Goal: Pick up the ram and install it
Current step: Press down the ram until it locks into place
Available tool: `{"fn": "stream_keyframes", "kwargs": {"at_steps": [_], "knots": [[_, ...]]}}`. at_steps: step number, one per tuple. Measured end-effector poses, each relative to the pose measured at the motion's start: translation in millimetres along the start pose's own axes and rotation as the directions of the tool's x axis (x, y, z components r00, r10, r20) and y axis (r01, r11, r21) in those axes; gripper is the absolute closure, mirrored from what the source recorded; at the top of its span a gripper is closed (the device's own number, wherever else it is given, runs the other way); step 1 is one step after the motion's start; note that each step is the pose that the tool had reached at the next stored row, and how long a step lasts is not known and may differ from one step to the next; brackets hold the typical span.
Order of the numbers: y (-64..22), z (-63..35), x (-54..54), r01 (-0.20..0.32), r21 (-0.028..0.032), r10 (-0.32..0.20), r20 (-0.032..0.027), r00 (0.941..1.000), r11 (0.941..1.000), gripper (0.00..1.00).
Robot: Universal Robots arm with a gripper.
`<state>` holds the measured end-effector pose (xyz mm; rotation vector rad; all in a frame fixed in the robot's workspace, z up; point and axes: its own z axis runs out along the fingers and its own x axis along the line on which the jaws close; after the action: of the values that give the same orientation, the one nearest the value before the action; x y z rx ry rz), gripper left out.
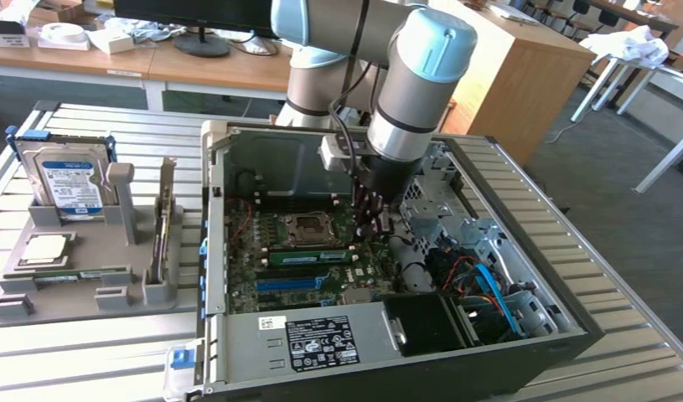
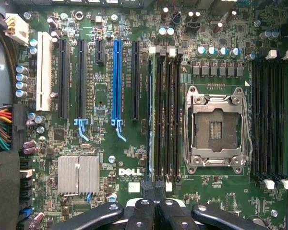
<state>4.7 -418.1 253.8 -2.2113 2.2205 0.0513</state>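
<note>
The ram (image 2: 153, 120) is a thin green stick standing edge-on in the memory slot nearest the blue slot, beside the empty processor socket (image 2: 216, 127). In the exterior view the ram (image 1: 307, 255) shows as a green strip on the motherboard inside the open computer case (image 1: 213, 251). My gripper (image 2: 155, 199) hangs over one end of that slot with its black fingers (image 2: 144, 211) pressed together and nothing seen between them. From the exterior view, the gripper (image 1: 371, 224) reaches down into the case just above the board, to the right of the socket.
A grey fixture (image 1: 117, 297) at the exterior view's left holds a hard drive (image 1: 67, 180), a square silver chip (image 1: 39, 249) and an upright card (image 1: 162, 226). Inside the case are a power supply (image 1: 307, 339), coloured cables (image 1: 475, 276) and a heatsink (image 2: 78, 174).
</note>
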Motion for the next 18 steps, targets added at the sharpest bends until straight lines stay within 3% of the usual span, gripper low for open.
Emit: {"fn": "stream_keyframes", "kwargs": {"at_steps": [18], "knots": [[-0.4,1.1,-4.1,0.0,0.0,0.0,0.0001,1.0,1.0,0.9]]}}
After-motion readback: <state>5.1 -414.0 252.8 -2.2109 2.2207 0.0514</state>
